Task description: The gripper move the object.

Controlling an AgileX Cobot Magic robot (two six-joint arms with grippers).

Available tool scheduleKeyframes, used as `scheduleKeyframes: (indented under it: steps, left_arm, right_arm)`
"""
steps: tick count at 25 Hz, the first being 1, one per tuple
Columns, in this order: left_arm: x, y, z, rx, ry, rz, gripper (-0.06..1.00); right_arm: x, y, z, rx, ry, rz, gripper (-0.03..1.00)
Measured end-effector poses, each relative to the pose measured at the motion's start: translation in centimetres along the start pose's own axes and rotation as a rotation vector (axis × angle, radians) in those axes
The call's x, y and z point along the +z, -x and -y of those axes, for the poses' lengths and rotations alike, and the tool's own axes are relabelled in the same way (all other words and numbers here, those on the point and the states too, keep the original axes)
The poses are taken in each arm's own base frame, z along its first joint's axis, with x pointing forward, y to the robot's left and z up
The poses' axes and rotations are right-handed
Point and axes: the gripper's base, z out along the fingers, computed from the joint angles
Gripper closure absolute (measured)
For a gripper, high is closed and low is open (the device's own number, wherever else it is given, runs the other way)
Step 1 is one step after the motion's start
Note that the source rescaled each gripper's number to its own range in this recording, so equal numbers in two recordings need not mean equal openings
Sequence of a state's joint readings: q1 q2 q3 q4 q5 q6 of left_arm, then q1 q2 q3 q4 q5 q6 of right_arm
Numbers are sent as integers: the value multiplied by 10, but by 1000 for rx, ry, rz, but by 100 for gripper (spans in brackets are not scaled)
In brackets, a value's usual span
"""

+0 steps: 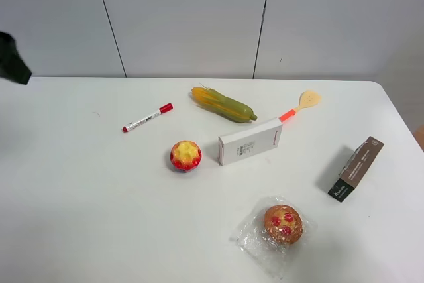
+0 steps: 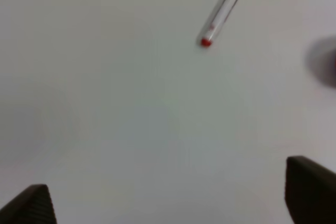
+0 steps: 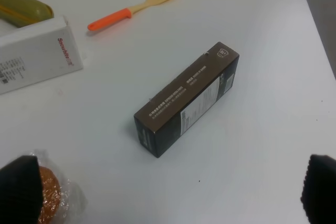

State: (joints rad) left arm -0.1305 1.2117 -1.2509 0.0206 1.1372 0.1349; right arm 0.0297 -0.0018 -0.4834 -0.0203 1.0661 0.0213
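Note:
The white carton box point(image 1: 250, 141) with red lettering at one end lies on the table's middle, just in front of the corn; the right wrist view point(image 3: 37, 53) shows that end. My left gripper point(image 2: 170, 203) is open and empty over bare table, far left of the carton. A dark part of its arm point(image 1: 12, 57) shows at the left edge of the exterior view. My right gripper point(image 3: 168, 192) is open and empty, hovering near the dark brown box point(image 3: 186, 98), with the carton some way beyond. It is out of the exterior view.
Around the carton lie a corn cob point(image 1: 223, 105), an orange-handled spatula point(image 1: 301, 105), a red-capped marker point(image 1: 147, 117), a red and yellow fruit toy point(image 1: 185, 156), a wrapped bun point(image 1: 283, 224) and the dark brown box point(image 1: 356, 168) near the right table edge.

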Motion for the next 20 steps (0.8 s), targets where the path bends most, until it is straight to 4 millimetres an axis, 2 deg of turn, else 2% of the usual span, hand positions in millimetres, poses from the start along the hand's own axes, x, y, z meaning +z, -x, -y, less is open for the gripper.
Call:
scheduleKeyframes:
  steps: [3, 8, 11, 14, 20]
  left_arm:
    - [-15, -42, -4, -46, 32, 15, 12]
    - [-46, -107, 5, -70, 66, 125, 12]
    - [-48, -140, 12, -70, 80, 197, 12]
    - [-38, -168, 18, -71, 84, 239, 12]
    - [-19, -209, 29, -129, 51, 260, 12]
  right_arm:
    - [0, 0, 0, 0, 0, 0, -3]
    - [0, 0, 0, 0, 0, 0, -3]
    - [0, 0, 0, 0, 0, 0, -3]
    - [0, 0, 0, 0, 0, 0, -3]
    - [0, 0, 0, 0, 0, 0, -3]
